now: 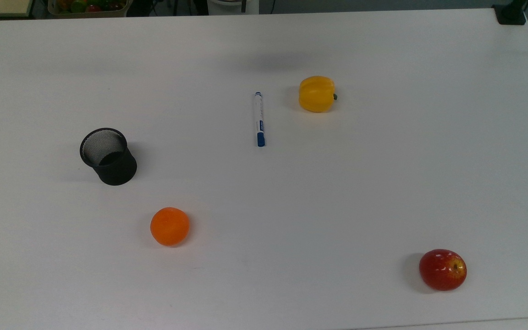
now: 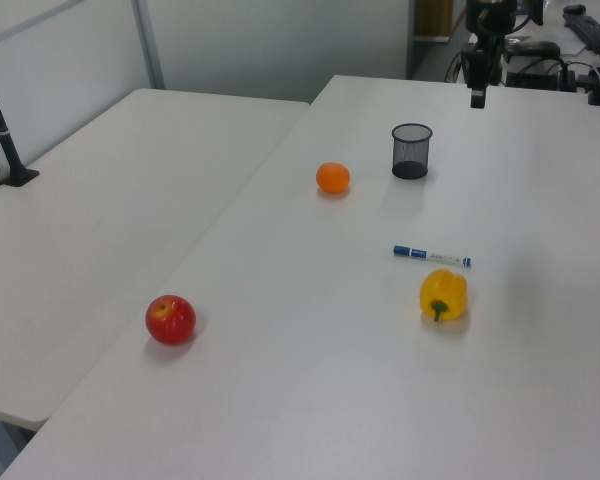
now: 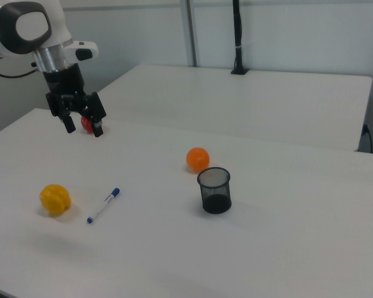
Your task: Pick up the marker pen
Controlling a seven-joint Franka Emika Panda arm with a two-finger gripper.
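Observation:
The marker pen (image 1: 258, 119) lies flat on the white table (image 1: 337, 192), a slim white barrel with a blue cap at the end nearer the top view's bottom. It also shows as the marker pen (image 2: 432, 256) in the left view and the marker pen (image 3: 104, 205) in the right view. My gripper (image 3: 84, 129) hangs high above the table, well away from the pen, open with nothing between its fingers. In the left view the gripper (image 2: 477, 90) is up near the table's far end, beyond the mesh cup.
A yellow pepper (image 1: 316, 94) sits close beside the pen. A black mesh cup (image 1: 108, 156) stands to the top view's left, an orange (image 1: 169, 226) below it, and a red apple (image 1: 442, 269) at the bottom right. A second white table (image 2: 110, 200) adjoins.

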